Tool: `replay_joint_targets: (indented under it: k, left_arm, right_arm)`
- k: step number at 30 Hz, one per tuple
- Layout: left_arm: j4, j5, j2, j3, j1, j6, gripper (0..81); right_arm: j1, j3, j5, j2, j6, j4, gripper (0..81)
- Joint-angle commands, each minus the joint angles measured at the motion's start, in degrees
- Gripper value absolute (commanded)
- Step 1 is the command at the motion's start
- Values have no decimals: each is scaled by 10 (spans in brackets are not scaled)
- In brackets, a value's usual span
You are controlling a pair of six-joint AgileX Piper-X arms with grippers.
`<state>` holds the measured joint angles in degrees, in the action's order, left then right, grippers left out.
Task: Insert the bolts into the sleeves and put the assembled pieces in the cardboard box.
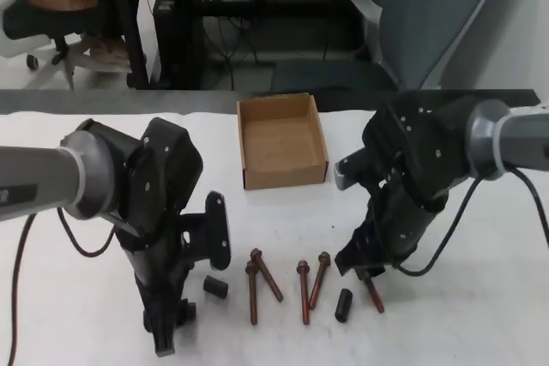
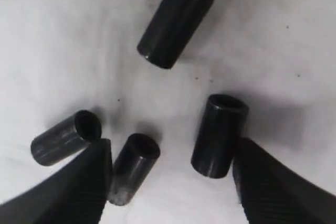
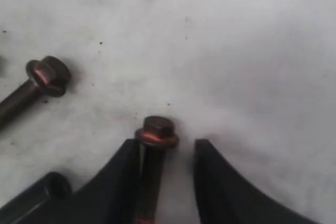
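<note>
- The cardboard box (image 1: pixel 281 139) is set open-topped on the white bench (image 1: pixel 480 315), at the far middle between the two arms.
- Four loose bolts (image 1: pixel 304 291) are laid at 6 o'clock from the box, with their heads turned toward it.
- A fifth bolt (image 1: pixel 373 293) is located at 3 o'clock from that group, partly covered by the right arm.
- The right gripper (image 1: pixel 367 273) is lowered over the fifth bolt.
- In the right wrist view, the right gripper (image 3: pixel 168 145) is seen released. Its fingers (image 3: pixel 118 182) are placed on either side of the shank of the fifth bolt (image 3: pixel 156 132). One finger is against the shank and a gap is left at the other.
- A lone sleeve (image 1: pixel 344 304) lies just beside the fifth bolt, at 8 o'clock from it.
- The left gripper (image 1: pixel 167 336) is lowered to the bench at 7 o'clock from the box.
- In the left wrist view, the left gripper (image 2: pixel 173 153) is seen released, with its fingers spread wide.
- Four black sleeves (image 2: pixel 176 22) are scattered on the bench beneath it, all lying on their sides.
- Two of these are positioned between the fingers. The short sleeve (image 2: pixel 134 169) is touched by one finger. The tall sleeve (image 2: pixel 219 135) is just beside the other, and contact there cannot be confirmed.
- A near sleeve (image 1: pixel 215 286) is seen at 2 o'clock from the left gripper.
</note>
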<state>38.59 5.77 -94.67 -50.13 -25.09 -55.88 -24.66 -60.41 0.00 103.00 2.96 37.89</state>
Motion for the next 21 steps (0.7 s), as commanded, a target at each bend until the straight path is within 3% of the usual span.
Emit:
replay_joint_targets:
  k: [1,3,8,12,16,18,21]
  left_arm:
    - [-12,7,-1,-2,-1,-9,617]
    - [-20,6,-1,-2,-1,-15,617]
    - [-23,-2,-1,-2,-2,-14,617]
    - [-13,-64,-2,-1,-3,-16,617]
    - [-13,-55,-10,-1,-1,-16,609]
    - [-13,-55,-16,-1,-1,-16,510]
    - [-19,-55,-31,-1,-1,-16,288]
  right_arm:
    - [-1,-5,0,12,5,5,133]
    - [-1,-2,0,14,5,5,7]
    - [-1,-1,0,14,5,10,3]
    - [-1,-1,0,14,5,5,3]
    - [-1,-1,0,14,5,5,3]
    - [-1,-1,0,14,5,5,3]
    - [-1,-1,0,14,5,5,3]
